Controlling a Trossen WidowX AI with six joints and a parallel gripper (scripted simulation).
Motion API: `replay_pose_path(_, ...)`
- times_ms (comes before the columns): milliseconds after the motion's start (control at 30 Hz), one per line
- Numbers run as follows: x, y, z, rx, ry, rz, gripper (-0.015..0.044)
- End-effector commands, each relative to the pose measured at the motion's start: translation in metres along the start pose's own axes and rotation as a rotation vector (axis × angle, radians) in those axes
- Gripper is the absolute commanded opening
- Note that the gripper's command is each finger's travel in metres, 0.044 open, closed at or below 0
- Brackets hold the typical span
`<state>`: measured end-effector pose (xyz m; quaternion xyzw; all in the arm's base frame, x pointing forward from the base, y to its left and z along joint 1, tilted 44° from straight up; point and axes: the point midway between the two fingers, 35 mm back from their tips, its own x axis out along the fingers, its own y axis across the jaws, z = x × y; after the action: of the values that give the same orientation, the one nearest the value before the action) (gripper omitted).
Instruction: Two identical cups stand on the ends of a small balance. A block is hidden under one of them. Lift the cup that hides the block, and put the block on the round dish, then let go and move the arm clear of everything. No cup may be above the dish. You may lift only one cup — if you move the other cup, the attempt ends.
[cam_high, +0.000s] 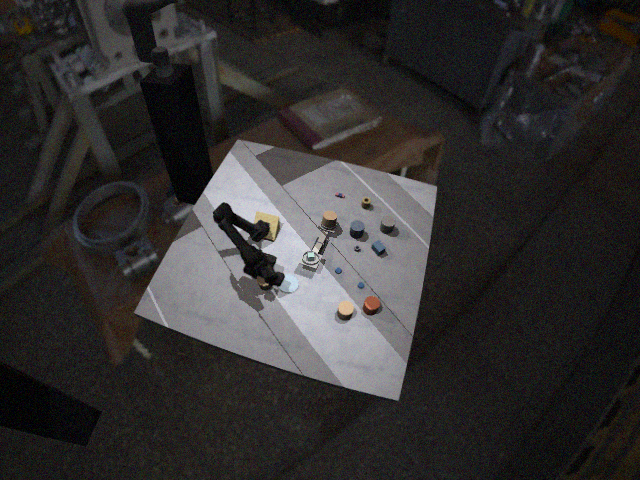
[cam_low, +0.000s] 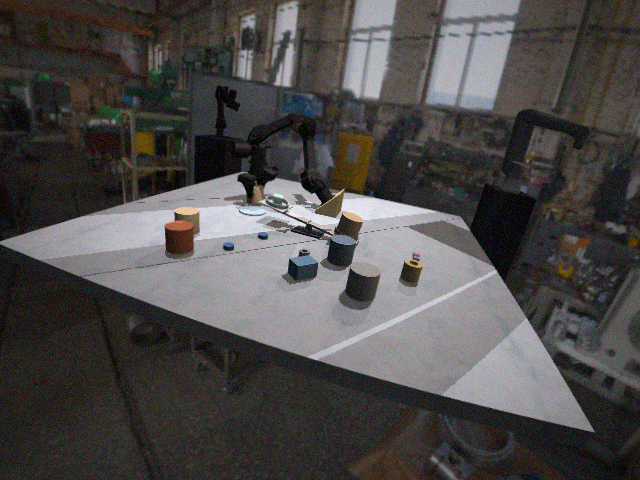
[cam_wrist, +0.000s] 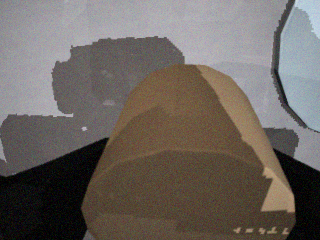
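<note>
My gripper (cam_high: 268, 282) (cam_low: 252, 194) (cam_wrist: 186, 151) is shut on a tan cup (cam_high: 263, 284) (cam_low: 258, 194) (cam_wrist: 185, 115), beside the round dish. How high the cup hangs is hard to tell. The pale blue dish (cam_high: 291, 283) (cam_low: 251, 211) (cam_wrist: 303, 65) has nothing visible on it and shows at the wrist view's upper right. The balance (cam_high: 320, 243) (cam_low: 296, 218) is tilted. A small pale green block (cam_high: 310, 255) (cam_low: 278, 196) sits uncovered on its raised end. The other tan cup (cam_high: 329, 219) (cam_low: 349, 223) stands on its low end.
A yellow wedge (cam_high: 266, 225) (cam_low: 333, 205) lies near the arm. A red cylinder (cam_high: 371, 304) (cam_low: 179, 238) and a tan cylinder (cam_high: 345, 310) (cam_low: 187, 219) stand together. A dark blue cylinder (cam_high: 356, 229) (cam_low: 341, 251), grey cylinder (cam_high: 387, 225) (cam_low: 362, 282) and blue block (cam_high: 378, 248) (cam_low: 302, 268) stand beyond the balance.
</note>
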<state>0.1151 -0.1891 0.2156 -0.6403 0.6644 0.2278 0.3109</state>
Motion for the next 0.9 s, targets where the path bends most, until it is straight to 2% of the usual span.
replay_pose_path(0, 0.007, 0.0, 0.001, -0.008, -0.004, 0.0, 0.0)
replay_pose_path(67, 0.01, 0.0, 0.001, -0.008, -0.003, 0.0, 0.0)
replay_pose_path(633, -0.001, -0.001, 0.001, -0.001, -0.004, 0.0, 0.044)
replay_pose_path(800, -0.043, -0.001, 0.002, -0.007, -0.01, 0.001, 0.044)
replay_pose_path(867, -0.048, 0.0, 0.001, -0.008, -0.008, 0.001, 0.044)
